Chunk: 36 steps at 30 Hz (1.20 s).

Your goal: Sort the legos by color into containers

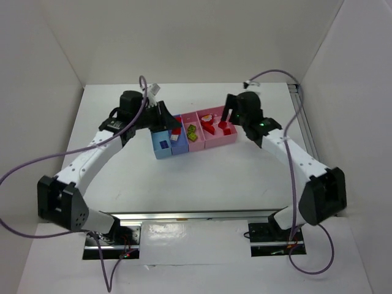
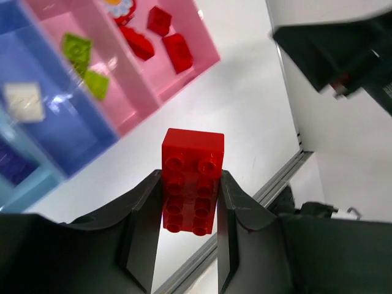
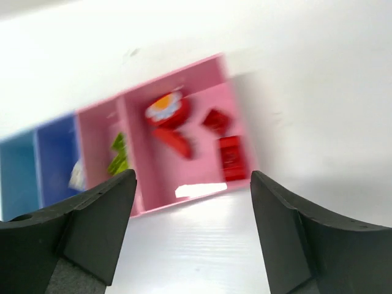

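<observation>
My left gripper [image 1: 172, 124] is shut on a red two-by-four lego [image 2: 191, 180], held by its long sides above the darker blue tray [image 1: 178, 142]. The four joined containers sit mid-table. The light blue tray [image 1: 162, 147] holds a purple brick [image 2: 13, 165]. The darker blue tray holds a beige piece [image 2: 24, 101]. The pink tray [image 1: 195, 137] holds lime green bricks [image 2: 82, 61]. The wider pink tray [image 1: 228, 136] holds several red bricks [image 3: 229, 156]. My right gripper [image 1: 228, 117] is open and empty above the wider pink tray's right end.
A round red, white and yellow piece [image 3: 165, 109] lies in the wider pink tray's far end. White walls close in the table on the left, back and right. A metal rail [image 1: 184, 215] runs along the near edge by the arm bases.
</observation>
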Each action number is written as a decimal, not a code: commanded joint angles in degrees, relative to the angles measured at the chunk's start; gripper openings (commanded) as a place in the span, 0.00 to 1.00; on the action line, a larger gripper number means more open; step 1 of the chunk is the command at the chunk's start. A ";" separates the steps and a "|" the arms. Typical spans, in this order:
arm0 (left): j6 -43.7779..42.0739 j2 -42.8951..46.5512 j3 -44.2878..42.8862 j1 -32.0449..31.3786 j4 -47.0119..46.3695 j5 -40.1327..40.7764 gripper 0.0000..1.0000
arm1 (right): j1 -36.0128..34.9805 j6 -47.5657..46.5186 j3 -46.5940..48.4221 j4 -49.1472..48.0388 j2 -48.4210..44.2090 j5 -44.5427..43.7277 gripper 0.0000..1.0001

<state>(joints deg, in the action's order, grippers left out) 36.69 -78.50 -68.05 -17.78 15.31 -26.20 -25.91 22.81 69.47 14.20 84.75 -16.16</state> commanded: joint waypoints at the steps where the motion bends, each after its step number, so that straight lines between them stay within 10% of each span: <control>1: 2.94 -7.35 -7.61 -3.22 -6.86 1.93 0.00 | 4.54 3.20 -7.39 0.57 -7.21 -4.14 0.83; 11: 3.66 -40.83 -40.02 -10.16 -2.49 5.19 0.03 | 13.52 7.25 -13.83 1.55 -18.38 -0.54 0.90; 15: 1.90 -52.79 -56.89 -10.70 5.85 5.19 0.74 | 14.57 7.25 -12.96 2.58 -18.84 -0.54 0.95; 17: 1.38 -55.96 -63.75 -11.22 10.06 3.53 0.89 | 14.57 7.25 -11.91 3.29 -18.31 -1.06 0.97; 25: -1.43 -43.52 -50.62 -12.27 8.07 4.30 1.00 | 14.57 9.35 -13.05 4.78 -17.61 -7.20 1.00; 36: -5.84 -4.43 -15.85 -13.42 8.34 19.15 1.00 | 15.10 15.78 -8.04 15.86 -11.36 -15.48 1.00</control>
<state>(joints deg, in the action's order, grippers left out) 32.86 -91.39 -91.61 -30.92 24.64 -12.73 -11.07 36.47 58.59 27.46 73.32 -29.36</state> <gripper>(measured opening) 1.000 0.999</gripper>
